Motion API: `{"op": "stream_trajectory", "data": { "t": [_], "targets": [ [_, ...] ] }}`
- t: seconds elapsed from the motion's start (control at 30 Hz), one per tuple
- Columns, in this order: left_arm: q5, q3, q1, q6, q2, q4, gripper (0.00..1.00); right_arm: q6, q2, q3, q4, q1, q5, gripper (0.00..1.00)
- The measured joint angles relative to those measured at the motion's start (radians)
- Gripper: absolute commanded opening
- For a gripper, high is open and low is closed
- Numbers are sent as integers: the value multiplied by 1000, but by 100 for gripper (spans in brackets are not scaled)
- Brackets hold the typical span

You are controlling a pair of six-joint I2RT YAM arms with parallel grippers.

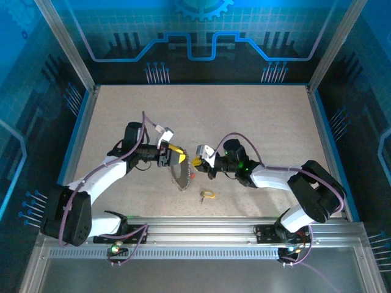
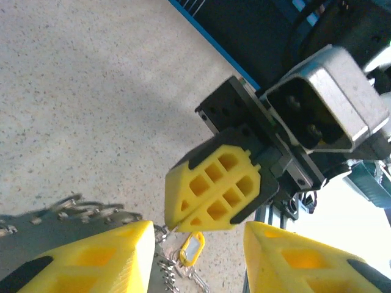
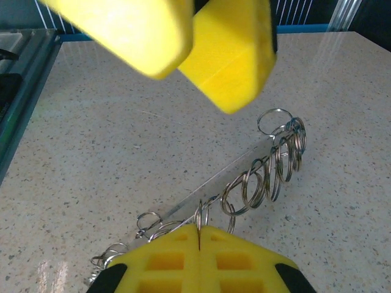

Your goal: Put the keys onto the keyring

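Presently: yellow key (image 1: 208, 195) loose on tabletop (image 1: 244, 122), unthreaded; right fingers (image 3: 165, 265) pinching keyring (image 1: 181, 174); left fingers (image 2: 91, 256) parted.

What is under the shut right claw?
A row of silver rings on a grey strap, its near ring pinched in the right claw. A yellow key lies on the table nearby. The claw covers part of the strap's edge.
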Motion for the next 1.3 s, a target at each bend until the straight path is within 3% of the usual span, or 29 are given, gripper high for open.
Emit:
{"op": "stream_trajectory", "data": {
  "t": [0.23, 0.43, 0.8, 0.97, 1.3],
  "targets": [
    [-100, 58, -3, 253, -32, -224, 56, -75, 5, 50, -58, 0, -1, 0],
    [-285, 95, -48, 444, -70, -287, 62, -143, 4, 75, -119, 3, -5, 0],
    [-435, 108, -83, 602, -64, -237, 83, -215, 4, 95, -181, 20, -8, 0],
    [-454, 101, -97, 704, -32, -189, 99, -228, 3, 97, -185, 26, -8, 0],
    [-486, 85, -100, 750, 34, -53, 99, -262, 0, 97, -184, 35, -11, 0]
  ]
}}
